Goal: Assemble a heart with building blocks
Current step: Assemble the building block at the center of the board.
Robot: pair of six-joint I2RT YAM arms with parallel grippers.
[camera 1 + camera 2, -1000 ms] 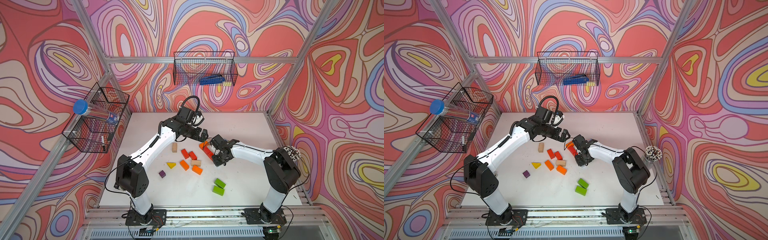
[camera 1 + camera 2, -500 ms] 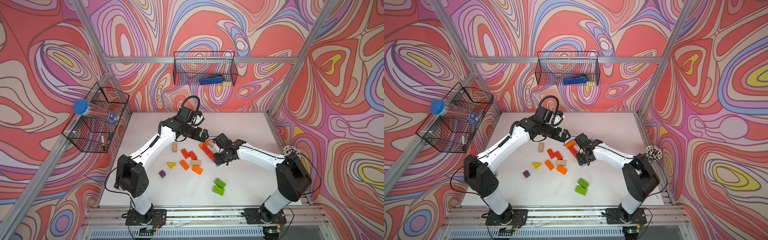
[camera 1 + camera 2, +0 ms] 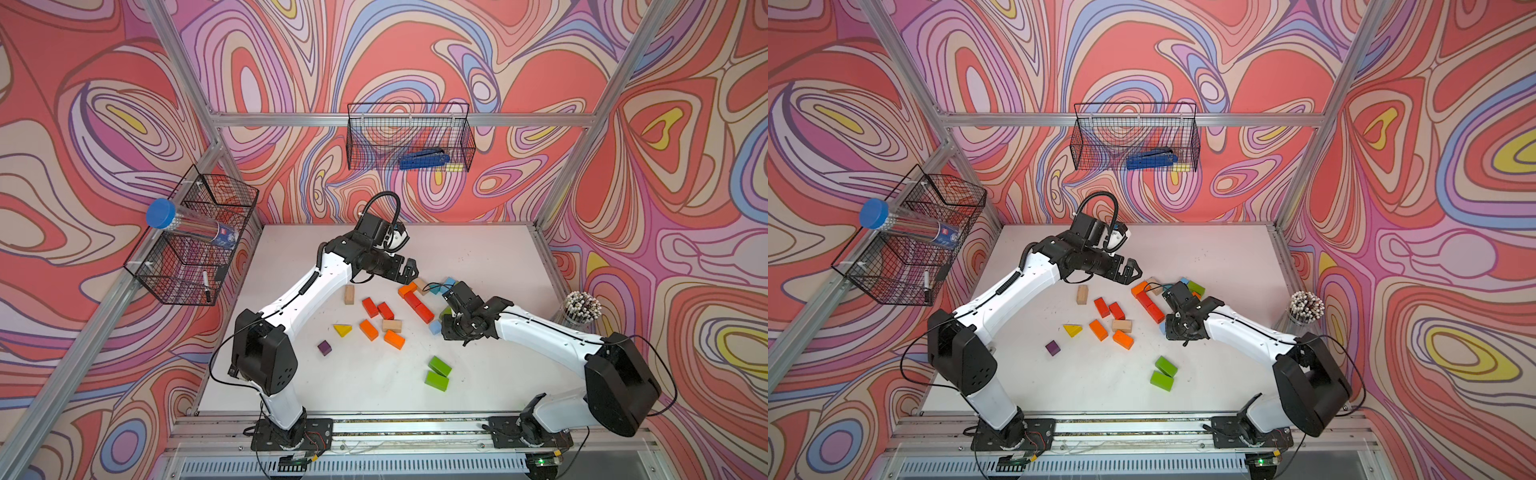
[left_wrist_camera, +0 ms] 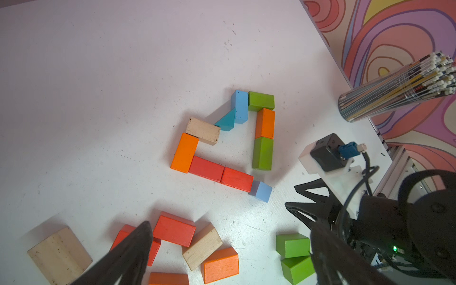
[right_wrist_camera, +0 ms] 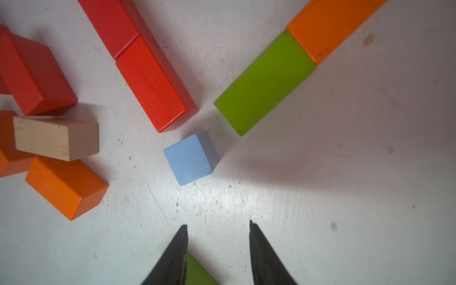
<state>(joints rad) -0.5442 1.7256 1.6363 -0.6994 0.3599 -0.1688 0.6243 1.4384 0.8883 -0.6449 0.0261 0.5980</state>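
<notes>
Twenty or so building blocks lie on the white table in both top views. There is a half-made outline near the middle, loose bricks beside it, and a purple cube and a yellow wedge set apart. The left gripper hangs near the outline's far end, jaws wide and empty.

From the left wrist the outline reads clearly. One side runs from a plain brick through an orange brick to two red bricks. The other side starts at a teal wedge and ends in a green brick. A light blue cube sits at the point, just beside the last red one.

From the right wrist, the right gripper hovers just short of that cube, fingers a narrow gap apart and gripping nothing. I'd guess the blocks are light, rigid, smooth-painted wood. Pinch the cube squarely across two flat opposite faces, or it may twist and nudge its neighbours.
</notes>
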